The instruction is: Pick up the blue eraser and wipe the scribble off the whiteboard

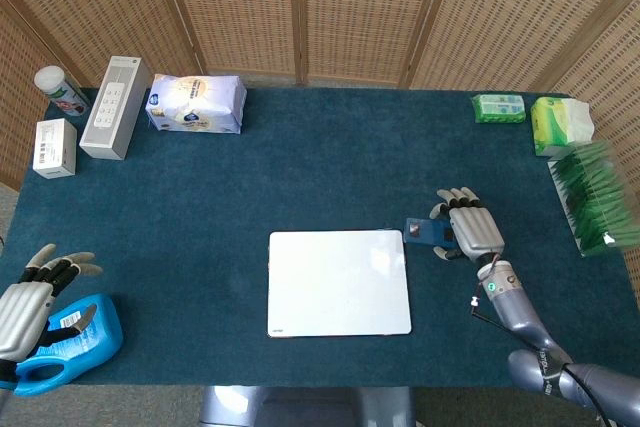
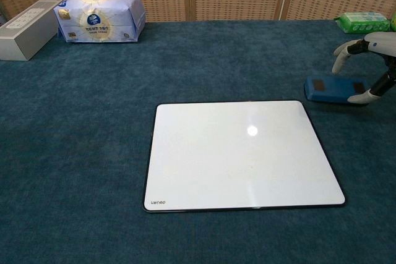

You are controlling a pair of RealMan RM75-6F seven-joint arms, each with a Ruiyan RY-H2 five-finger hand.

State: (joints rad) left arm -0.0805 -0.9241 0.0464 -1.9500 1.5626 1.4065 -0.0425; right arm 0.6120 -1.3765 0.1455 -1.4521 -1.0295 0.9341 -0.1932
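Right hand (image 1: pixel 474 233) sets the blue eraser (image 2: pixel 334 89) down on the surface (image 1: pixel 300 177), just beside the clean whiteboard's (image 2: pixel 241 153) far right corner, while the left hand (image 1: pixel 30 297) is open above a blue bottle (image 1: pixel 70 342).

- The place looked like a staged indoor test room rather than a lived-in home: a table (image 1: pixel 320 147) covered wholly in dark teal carpet-like cloth served as the work surface.
- Behind the table stood a folding screen (image 1: pixel 300 7) of woven rattan panels in wooden frames, closing off the background.
- Household goods sat spread along the table's edges like props: a pack of tissues (image 1: pixel 196 104), a grey power strip (image 1: pixel 116 107), a small white box (image 1: pixel 55 147) and a white bottle (image 1: pixel 61 90) at its far left.
- At its far right lay green packets (image 1: pixel 498 108); at its near left corner, a blue detergent jug (image 1: pixel 70 347).
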